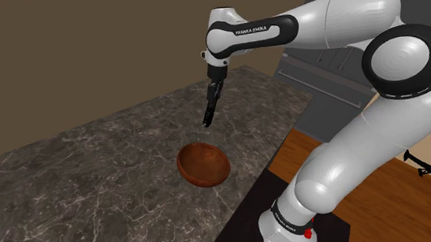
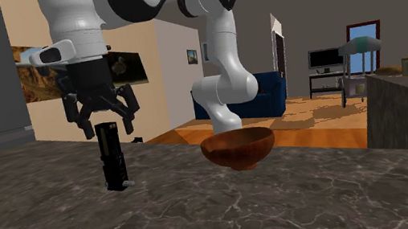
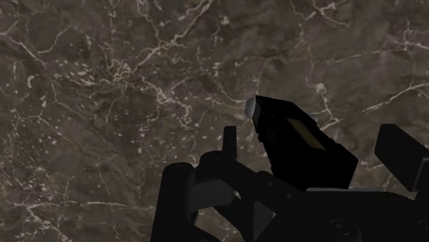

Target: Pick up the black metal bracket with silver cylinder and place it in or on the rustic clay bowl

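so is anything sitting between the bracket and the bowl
Nothing visible. The black bracket stands upright on the marble counter, and only bare counter lies between it and the reddish-brown bowl.

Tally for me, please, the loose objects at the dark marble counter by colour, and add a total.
Black with a silver tip: 1, the bracket
Reddish-brown: 1, the bowl
Total: 2
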`<move>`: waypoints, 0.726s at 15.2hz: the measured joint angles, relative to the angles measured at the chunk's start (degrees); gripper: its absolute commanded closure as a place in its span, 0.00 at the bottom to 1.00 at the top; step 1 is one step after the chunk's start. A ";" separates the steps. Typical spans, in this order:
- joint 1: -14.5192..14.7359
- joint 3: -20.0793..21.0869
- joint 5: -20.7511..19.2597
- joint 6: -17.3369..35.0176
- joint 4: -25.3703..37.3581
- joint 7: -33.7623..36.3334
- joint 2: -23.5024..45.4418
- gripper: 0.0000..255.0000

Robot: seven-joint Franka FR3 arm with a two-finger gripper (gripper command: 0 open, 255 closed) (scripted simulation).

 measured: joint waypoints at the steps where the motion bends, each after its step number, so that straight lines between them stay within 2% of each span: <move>1: 0.00 0.00 0.00 0.02 -0.02 0.00 0.00 0.00; 2: 0.00 0.00 0.00 0.04 -0.03 0.00 0.00 0.00; 3: 0.00 0.00 0.00 0.04 -0.03 0.00 0.00 1.00; 11: -0.01 -0.01 -0.02 0.06 -0.02 0.00 -0.02 1.00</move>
